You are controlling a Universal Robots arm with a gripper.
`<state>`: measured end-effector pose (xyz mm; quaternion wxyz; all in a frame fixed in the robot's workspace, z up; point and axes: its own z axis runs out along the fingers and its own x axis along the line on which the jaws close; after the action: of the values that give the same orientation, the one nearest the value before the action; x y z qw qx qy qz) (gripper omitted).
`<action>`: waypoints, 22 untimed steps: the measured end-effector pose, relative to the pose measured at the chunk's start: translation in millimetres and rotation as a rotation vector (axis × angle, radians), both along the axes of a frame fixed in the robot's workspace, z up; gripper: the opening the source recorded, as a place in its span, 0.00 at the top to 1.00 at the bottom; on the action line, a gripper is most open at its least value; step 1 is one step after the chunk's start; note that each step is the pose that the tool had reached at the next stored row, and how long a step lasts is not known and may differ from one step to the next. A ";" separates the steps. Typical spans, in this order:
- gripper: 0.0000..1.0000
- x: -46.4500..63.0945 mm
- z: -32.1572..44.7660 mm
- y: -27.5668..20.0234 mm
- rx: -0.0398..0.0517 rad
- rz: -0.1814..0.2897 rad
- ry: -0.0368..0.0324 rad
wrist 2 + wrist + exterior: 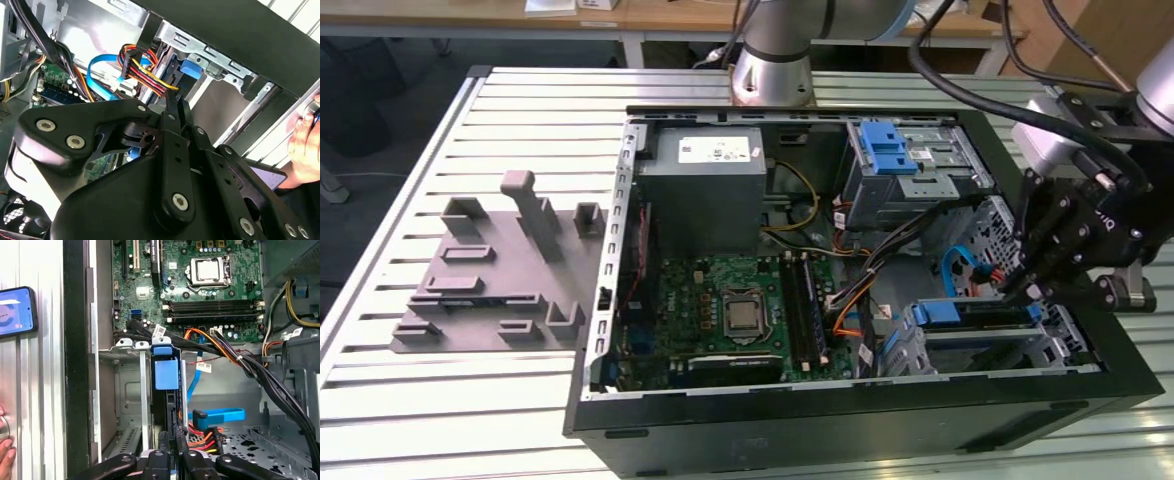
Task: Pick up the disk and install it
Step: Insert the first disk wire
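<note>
Found the open computer case (854,420) lying on the slatted bench (400,400), beside a grey moulded fixture (494,270) toward the bench's edge at the exterior view's left. Saw the gripper (1023,290) lowered into the case's near corner at the exterior view's right, over the drive bay (1041,345) there. Made out the disk (166,375) standing on edge in that bay, blue carrier tab uppermost in the first wrist view, with the fingers (162,440) drawn narrowly together and pinching its dark end, just beside a bundle of red and orange wires (205,437) and a blue data cable (220,415). Noted the motherboard (720,310) along the case floor, the grey power supply (707,185) and the blue-latched drive cage (907,160) at the far edge. Caught a person's hand (5,455) and a phone (15,310) outside the case wall.
</note>
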<state>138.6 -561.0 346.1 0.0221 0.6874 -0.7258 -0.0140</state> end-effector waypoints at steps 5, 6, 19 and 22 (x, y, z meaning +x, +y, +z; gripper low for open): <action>0.84 -1.5 -2.6 0.0 0.0030 0.013 -0.0006; 0.84 -1.5 -3.3 0.0 0.0030 0.014 -0.0006; 0.84 -5.3 -8.5 3.0 0.0076 0.042 -0.0103; 0.84 -5.9 -9.0 3.1 0.0073 0.042 -0.0114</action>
<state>132.7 -557.9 337.1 0.0157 0.7027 -0.7112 -0.0123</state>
